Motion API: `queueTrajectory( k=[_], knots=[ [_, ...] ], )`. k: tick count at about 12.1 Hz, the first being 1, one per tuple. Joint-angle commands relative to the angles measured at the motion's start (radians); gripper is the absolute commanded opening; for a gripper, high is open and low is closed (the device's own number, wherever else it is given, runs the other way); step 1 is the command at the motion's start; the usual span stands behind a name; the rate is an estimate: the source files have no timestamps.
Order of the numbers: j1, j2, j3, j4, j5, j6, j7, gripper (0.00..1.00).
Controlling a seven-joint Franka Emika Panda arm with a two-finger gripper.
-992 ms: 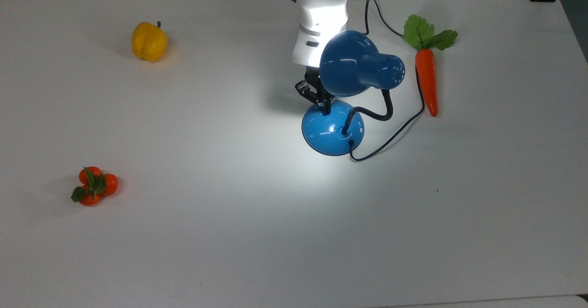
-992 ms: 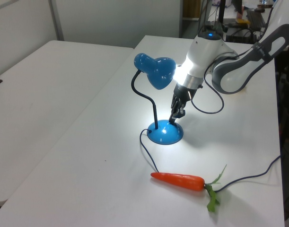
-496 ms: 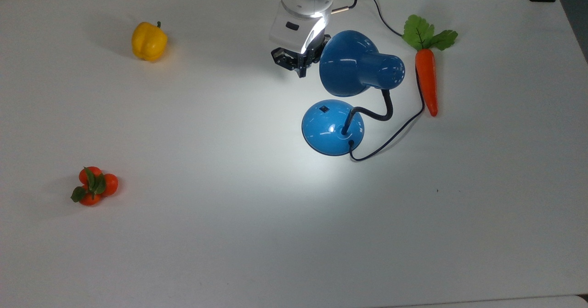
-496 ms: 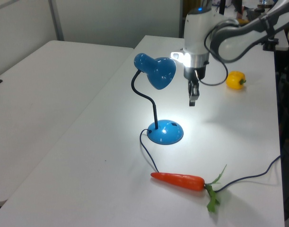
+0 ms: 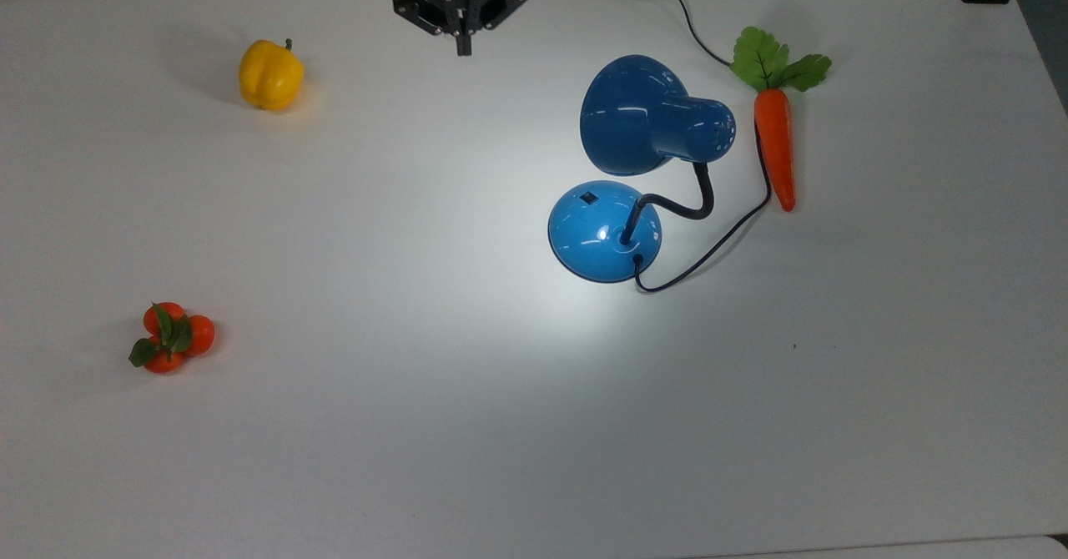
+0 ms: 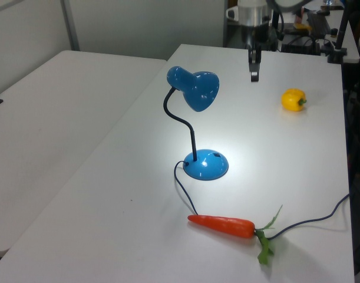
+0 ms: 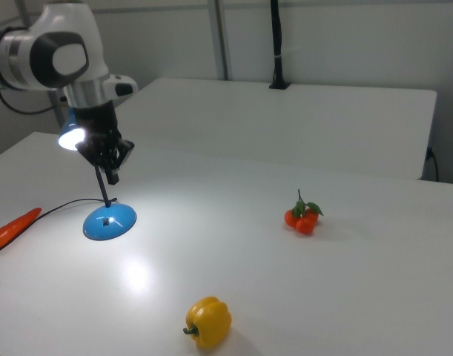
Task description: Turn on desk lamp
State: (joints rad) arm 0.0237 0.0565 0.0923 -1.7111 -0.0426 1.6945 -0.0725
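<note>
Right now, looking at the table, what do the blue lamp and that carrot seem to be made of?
The desk lamp looks like painted metal with a glossy finish: sharp highlights sit on its shade and its domed base. Its neck looks like black flexible tubing, bent in a curve. The carrot seems fake, probably plastic, evenly orange and smooth; its flat leaves could be fabric or plastic.

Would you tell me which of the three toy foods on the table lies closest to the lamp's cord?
The carrot: the desk lamp's black cord runs right alongside it in the top view, while the yellow pepper and the tomato cluster sit far across the table.
</note>
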Motion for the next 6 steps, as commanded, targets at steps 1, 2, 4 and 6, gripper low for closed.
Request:
queueTrajectory(
  k=[1,2,4,6],
  knots=[
    [-0.053,-0.026,-0.002,0.085,-0.006,-0.091,0.040,0.00],
    [-0.057,-0.036,-0.014,0.109,-0.016,-0.117,0.040,0.00],
    [-0.045,-0.055,-0.057,0.119,-0.026,-0.134,0.040,0.07],
    [-0.050,-0.066,-0.072,0.119,-0.028,-0.133,0.039,0.43]
  ],
)
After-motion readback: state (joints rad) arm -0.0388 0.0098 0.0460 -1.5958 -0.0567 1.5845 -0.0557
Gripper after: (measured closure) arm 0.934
